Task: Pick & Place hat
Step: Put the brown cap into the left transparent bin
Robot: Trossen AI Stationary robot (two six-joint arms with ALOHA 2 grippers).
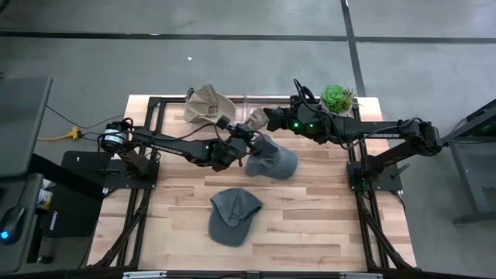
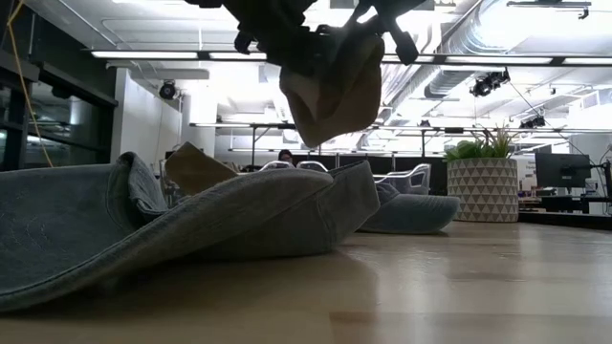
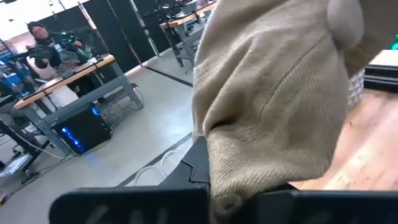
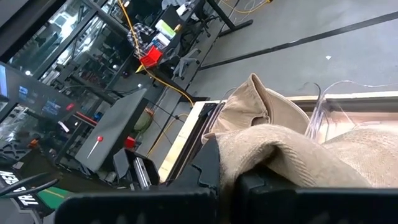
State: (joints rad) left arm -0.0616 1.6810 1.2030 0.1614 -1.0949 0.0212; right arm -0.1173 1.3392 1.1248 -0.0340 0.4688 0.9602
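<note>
We treat the tan hat (image 1: 256, 120) as a light, soft item: the cloth folds and sags under its own weight, and only the brim is likely to keep any stiffness. It hangs clear of the table (image 1: 325, 217), between the two arms, above the back of the blue-grey hat (image 1: 273, 159). In the low view it droops as a loose pouch (image 2: 333, 88) over the hats lying below.

The left gripper (image 1: 239, 138) is pressed together on a fold of the tan hat; in the left wrist view the knit cloth (image 3: 273, 112) bulges out over the dark fingers (image 3: 198, 163). The right gripper (image 1: 271, 120) is likewise pinched on the same hat, with cloth (image 4: 280, 155) running between its fingers (image 4: 208, 165).

We judge that a hold on bunched cloth can slip or let the hat swing; a hold at the brim or a seam should be steadier. The fabric looks rough, not slippery, and nothing about it is fragile.

Other items on the table: a second tan hat (image 1: 208, 105) at the back edge, a dark grey cap (image 1: 232, 215) near the front, and a potted plant (image 1: 338, 98).

Hidden or unclear: both sets of fingertips are buried in cloth, so we cannot tell how deep either hold goes. We cannot tell where the hat is to be placed
</note>
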